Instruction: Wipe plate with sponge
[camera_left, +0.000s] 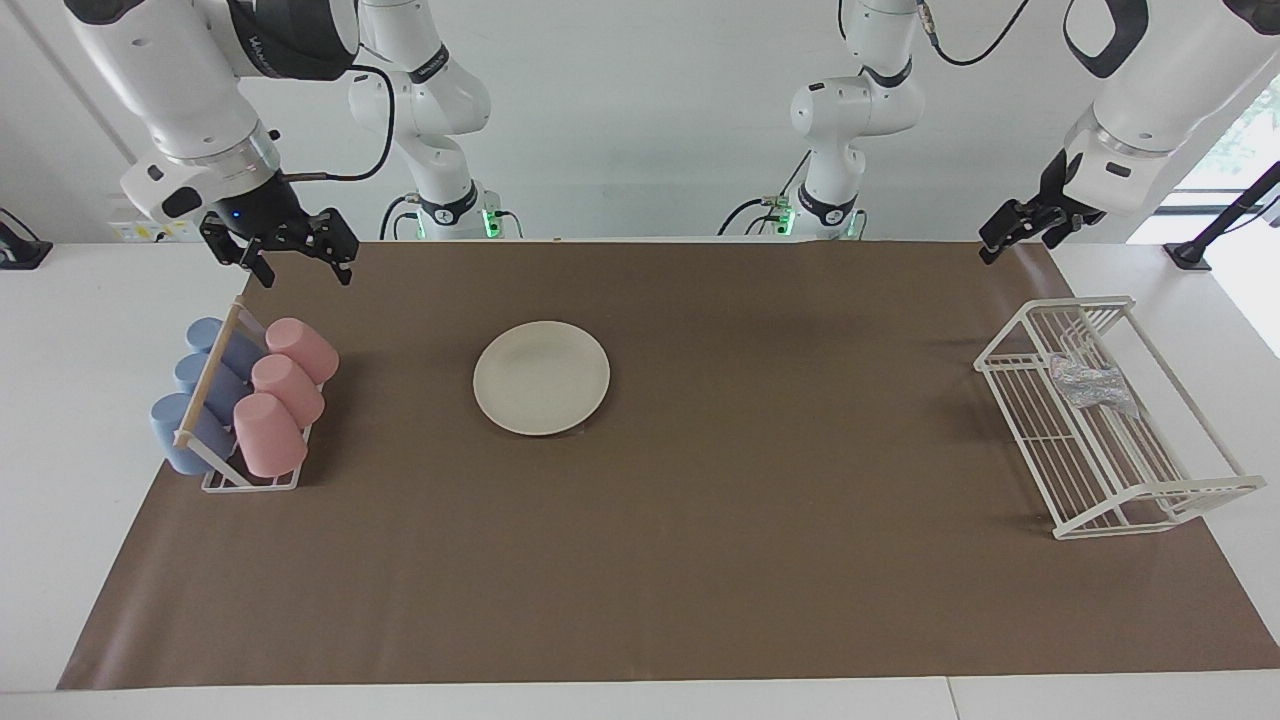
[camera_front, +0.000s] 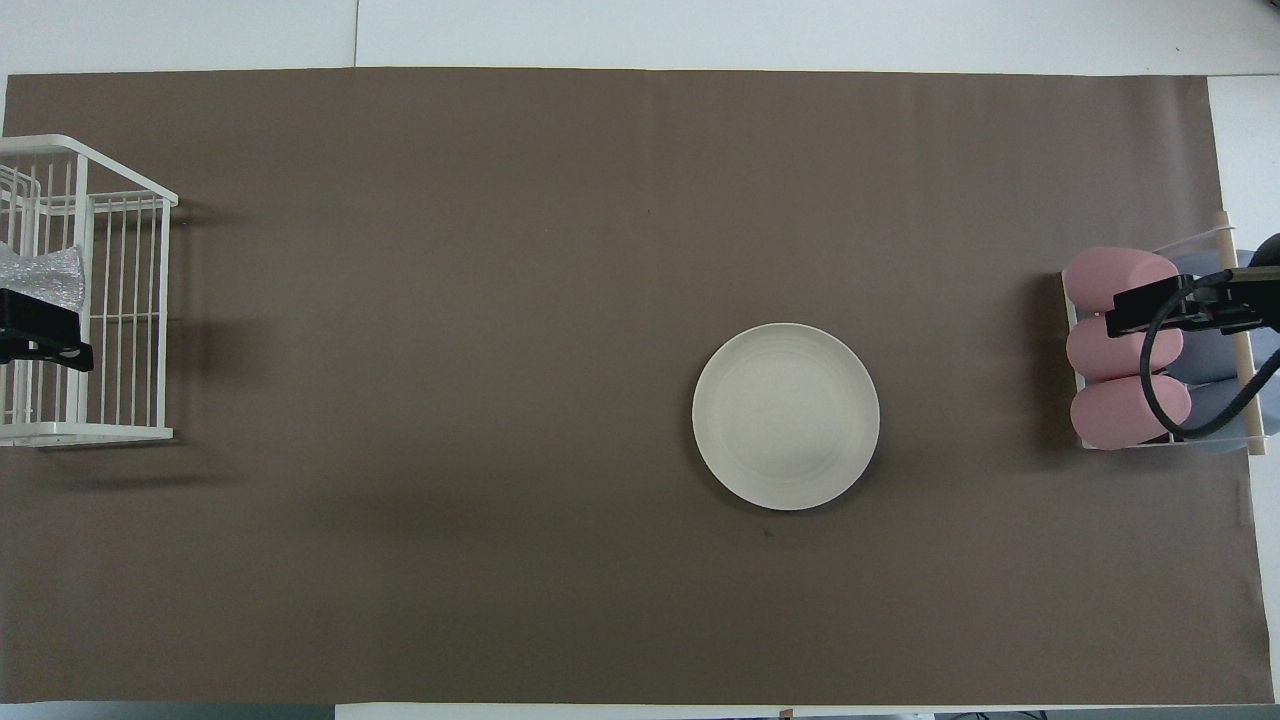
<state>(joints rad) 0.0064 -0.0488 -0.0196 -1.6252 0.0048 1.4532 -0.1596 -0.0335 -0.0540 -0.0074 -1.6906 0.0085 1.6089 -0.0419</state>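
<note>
Matt plate (camera_left: 541, 377), shiny mesh sponge (camera_left: 1093, 385), wire rack (camera_left: 1150, 500).

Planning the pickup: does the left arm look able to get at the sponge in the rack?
Probably yes: the sponge lies uncovered in the open-topped rack, and the left tool hangs open above that end, holding nothing.

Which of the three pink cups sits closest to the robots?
The pink cup at the rack's robot-side end; the other two pink cups lie progressively farther away.

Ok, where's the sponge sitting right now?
The sponge lies in the white wire rack at the left arm's end of the table, untouched.
</note>
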